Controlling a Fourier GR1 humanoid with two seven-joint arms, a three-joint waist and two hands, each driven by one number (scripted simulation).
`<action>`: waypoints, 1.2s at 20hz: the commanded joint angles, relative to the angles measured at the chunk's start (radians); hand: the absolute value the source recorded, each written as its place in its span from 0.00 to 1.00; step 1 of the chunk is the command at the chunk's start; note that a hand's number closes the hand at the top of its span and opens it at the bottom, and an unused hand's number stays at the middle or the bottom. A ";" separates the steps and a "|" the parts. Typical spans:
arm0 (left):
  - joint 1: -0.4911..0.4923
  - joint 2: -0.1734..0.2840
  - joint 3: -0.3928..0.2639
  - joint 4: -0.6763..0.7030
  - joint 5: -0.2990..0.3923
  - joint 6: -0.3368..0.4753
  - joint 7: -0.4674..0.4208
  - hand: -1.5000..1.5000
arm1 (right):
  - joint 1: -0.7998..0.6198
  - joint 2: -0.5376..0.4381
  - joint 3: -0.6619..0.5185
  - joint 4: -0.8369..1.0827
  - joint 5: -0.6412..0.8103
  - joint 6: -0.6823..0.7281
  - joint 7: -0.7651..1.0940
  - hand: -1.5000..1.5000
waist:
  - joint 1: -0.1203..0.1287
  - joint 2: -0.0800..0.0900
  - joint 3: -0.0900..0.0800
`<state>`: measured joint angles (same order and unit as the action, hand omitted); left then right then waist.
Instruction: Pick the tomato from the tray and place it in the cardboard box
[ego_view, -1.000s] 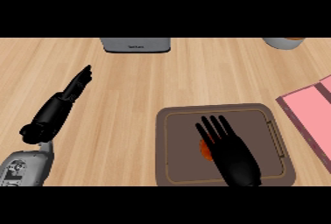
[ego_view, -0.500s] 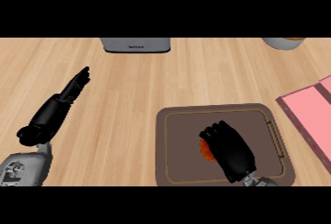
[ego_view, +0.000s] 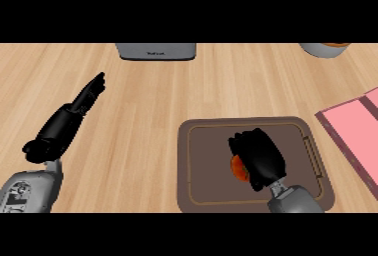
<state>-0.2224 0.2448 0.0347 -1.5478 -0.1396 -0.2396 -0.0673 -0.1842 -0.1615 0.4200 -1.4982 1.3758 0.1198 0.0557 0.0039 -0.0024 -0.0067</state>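
On the left side of the wooden counter (ego_view: 184, 95), the left hand (ego_view: 70, 117) lies stretched out with its fingers straight and together, pointing toward the far edge and a little to the right; it holds nothing, and its grey forearm (ego_view: 29, 192) comes in at the near left corner. At the far edge, somewhat left of the middle, stands a grey appliance (ego_view: 156, 50), only its near side showing. Right of the middle, against the near edge, sits the dark brown tray (ego_view: 203, 165), a rounded rectangle with a thin lighter line running inside its rim. The tomato (ego_view: 238, 168) rests on the tray's floor, roughly at its centre, and only a narrow orange-red sliver of it shows at the left side of the hand above it. The right hand (ego_view: 257, 157) is over the tomato with its fingers curled down and around it, the knuckles turned toward the tray's far edge, so most of the fruit is hidden; its grey wrist (ego_view: 294, 199) crosses the tray's near right corner. At the far right corner of the counter a grey round vessel (ego_view: 323, 48) with something orange in it is cut off by the edge. Along the right edge, just beside the tray but not touching it, lies the pink box (ego_view: 354, 130), set at an angle, with a darker ridge dividing its surface.
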 joint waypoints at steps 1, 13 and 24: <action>-0.012 -0.002 -0.009 -0.024 -0.002 -0.003 0.008 0.50 | -0.073 0.088 -0.209 0.147 -0.139 0.065 0.089 1.00 | 0.018 0.014 0.009; -0.010 -0.012 0.014 0.015 0.005 -0.015 0.005 0.50 | -0.349 0.060 -0.306 0.222 -0.080 -0.068 0.127 1.00 | -0.002 0.001 0.007; -0.010 -0.001 0.026 -0.007 -0.002 -0.016 0.031 0.50 | -0.378 0.068 -0.551 -0.130 -0.144 -0.024 0.426 1.00 | -0.016 -0.002 0.007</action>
<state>-0.2051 0.2401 0.0546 -1.5498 -0.1466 -0.2516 -0.0737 -0.5471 -0.1132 -0.0470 -1.5634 1.2417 0.1246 0.3753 -0.0105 -0.0051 -0.0003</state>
